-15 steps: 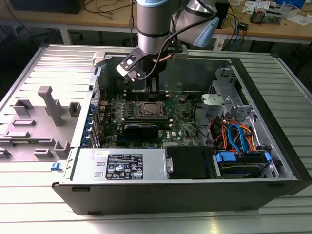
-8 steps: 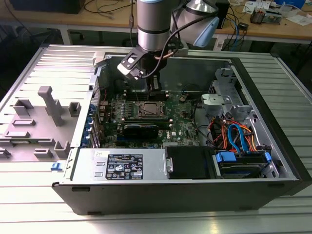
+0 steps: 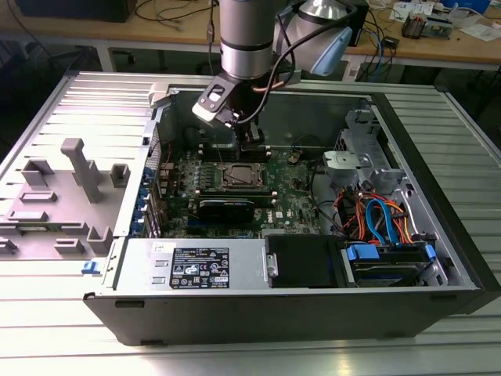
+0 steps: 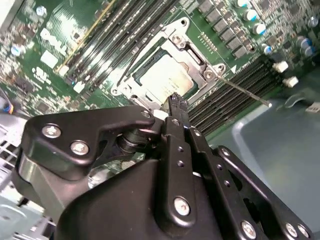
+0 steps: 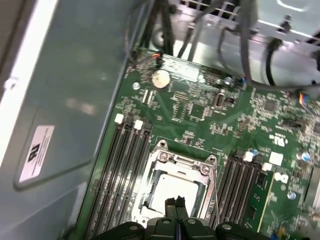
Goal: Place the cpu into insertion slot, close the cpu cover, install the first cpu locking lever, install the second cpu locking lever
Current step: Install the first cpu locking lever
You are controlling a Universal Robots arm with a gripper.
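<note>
**2 of 4 steps look done, levers pending**

The cpu [image 5: 172,189] sits in the insertion slot [image 5: 149,195]. The cpu cover [image 5: 185,161] appears to lie flat over it, with the chip showing through its open middle. The end effector [image 5: 175,204] is narrow, tips pinched together and holding nothing, and it hovers just above the slot's edge. 1 thin lever [image 4: 245,91] juts free beside the slot in the second wrist view, so it is likely unlatched. Judgement: the first-lever step is in hand. It calls for pressing that rod down and hooking it under its catch.
</note>
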